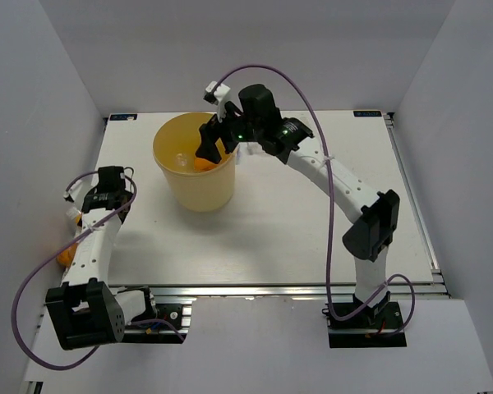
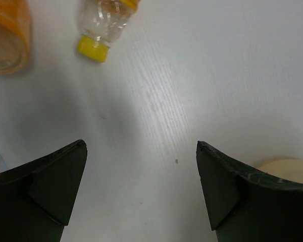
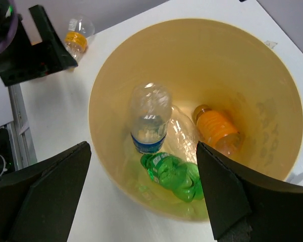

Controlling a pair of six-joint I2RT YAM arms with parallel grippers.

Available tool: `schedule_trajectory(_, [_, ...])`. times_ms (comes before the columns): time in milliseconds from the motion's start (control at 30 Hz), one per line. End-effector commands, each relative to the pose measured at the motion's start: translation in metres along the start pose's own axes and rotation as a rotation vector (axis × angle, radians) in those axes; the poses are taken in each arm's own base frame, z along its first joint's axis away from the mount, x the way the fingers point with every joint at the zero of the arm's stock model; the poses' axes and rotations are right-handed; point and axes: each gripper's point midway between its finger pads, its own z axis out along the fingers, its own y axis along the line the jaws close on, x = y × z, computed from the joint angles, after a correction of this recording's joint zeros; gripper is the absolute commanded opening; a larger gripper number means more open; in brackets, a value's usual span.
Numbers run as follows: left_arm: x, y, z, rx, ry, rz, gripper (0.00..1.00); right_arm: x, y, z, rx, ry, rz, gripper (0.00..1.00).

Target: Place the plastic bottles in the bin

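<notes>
The yellow bin (image 1: 195, 176) stands at the back left of the table. In the right wrist view the bin (image 3: 252, 65) holds a green bottle (image 3: 174, 176), a clear bottle with a blue label (image 3: 149, 123), an orange bottle (image 3: 217, 128) and a crumpled clear bottle (image 3: 182, 133). My right gripper (image 1: 209, 144) hangs open and empty over the bin's rim (image 3: 144, 146). My left gripper (image 1: 107, 193) is open and empty above bare table (image 2: 141, 146). Ahead of it lie a clear bottle with a yellow cap (image 2: 98, 25) and an orange-labelled bottle (image 2: 7, 35).
An orange bottle (image 1: 66, 256) lies at the table's left edge beside the left arm. The bin's pale side (image 2: 288, 169) shows at the lower right of the left wrist view. White walls close in the table on the left, back and right.
</notes>
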Motion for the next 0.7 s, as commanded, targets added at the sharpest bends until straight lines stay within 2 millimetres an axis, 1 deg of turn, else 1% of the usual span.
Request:
schedule_trajectory(0, [-0.026, -0.043, -0.018, 0.167, -0.026, 0.003, 0.98, -0.056, 0.016, -0.057, 0.045, -0.149, -0.092, 0.89])
schedule_trajectory(33, [-0.035, -0.047, -0.022, 0.177, -0.050, -0.007, 0.98, -0.062, 0.016, -0.062, 0.058, -0.190, -0.111, 0.89])
schedule_trajectory(67, [-0.047, -0.045, -0.023, 0.161, -0.099, -0.003, 0.98, -0.040, 0.014, -0.060, 0.067, -0.155, -0.097, 0.89])
schedule_trajectory(100, [-0.055, -0.043, -0.024, 0.139, -0.127, -0.007, 0.98, -0.050, 0.018, -0.080, 0.094, -0.194, -0.114, 0.89])
schedule_trajectory(133, [-0.066, -0.040, -0.030, 0.112, -0.154, -0.010, 0.98, -0.052, 0.019, -0.087, 0.111, -0.215, -0.123, 0.89])
schedule_trajectory(167, [-0.072, -0.036, -0.029, 0.071, -0.174, -0.014, 0.98, -0.028, 0.015, -0.086, 0.127, -0.176, -0.108, 0.89])
schedule_trajectory(200, [-0.083, -0.029, -0.030, 0.019, -0.218, -0.015, 0.98, -0.034, 0.016, -0.106, 0.174, -0.209, -0.120, 0.89])
schedule_trajectory(233, [-0.088, -0.026, -0.031, -0.007, -0.228, 0.002, 0.98, -0.027, 0.013, -0.111, 0.204, -0.205, -0.116, 0.89])
schedule_trajectory(267, [-0.096, -0.029, -0.033, -0.017, -0.244, 0.002, 0.98, -0.014, 0.006, -0.125, 0.277, -0.202, -0.104, 0.89])
schedule_trajectory(300, [-0.101, -0.028, -0.033, -0.028, -0.258, 0.007, 0.98, -0.006, 0.001, -0.132, 0.317, -0.207, -0.076, 0.89])
schedule_trajectory(333, [-0.106, -0.035, -0.032, -0.008, -0.272, 0.006, 0.98, 0.003, -0.003, -0.138, 0.354, -0.210, -0.061, 0.89])
schedule_trajectory(367, [-0.111, -0.036, -0.030, -0.013, -0.279, 0.024, 0.98, -0.007, -0.004, -0.160, 0.394, -0.280, -0.057, 0.89])
schedule_trajectory(400, [-0.111, -0.038, -0.023, -0.027, -0.284, 0.038, 0.98, 0.023, -0.017, -0.162, 0.454, -0.241, -0.020, 0.89])
schedule_trajectory(433, [-0.115, -0.043, -0.018, -0.026, -0.295, 0.040, 0.98, 0.030, -0.021, -0.168, 0.475, -0.253, 0.012, 0.89])
schedule_trajectory(467, [-0.120, -0.037, -0.012, -0.055, -0.297, 0.047, 0.98, 0.036, -0.030, -0.179, 0.508, -0.267, 0.043, 0.89])
schedule_trajectory(500, [-0.120, -0.037, -0.001, -0.084, -0.286, 0.060, 0.98, 0.049, -0.031, -0.186, 0.515, -0.270, 0.062, 0.90])
schedule_trajectory(533, [-0.127, -0.033, 0.008, -0.101, -0.292, 0.042, 0.98, 0.056, -0.034, -0.189, 0.515, -0.272, 0.094, 0.89])
schedule_trajectory(567, [-0.128, -0.029, 0.016, -0.121, -0.283, 0.054, 0.98, 0.060, -0.042, -0.200, 0.543, -0.286, 0.115, 0.89])
schedule_trajectory(600, [-0.124, -0.025, 0.030, -0.139, -0.252, 0.063, 0.98, 0.074, -0.047, -0.200, 0.548, -0.266, 0.142, 0.89])
schedule_trajectory(633, [-0.126, -0.026, 0.042, -0.111, -0.216, 0.037, 0.98, 0.079, -0.047, -0.200, 0.527, -0.264, 0.165, 0.89])
schedule_trajectory(667, [-0.123, -0.027, 0.050, -0.101, -0.195, 0.039, 0.98, 0.086, -0.058, -0.205, 0.551, -0.254, 0.189, 0.89])
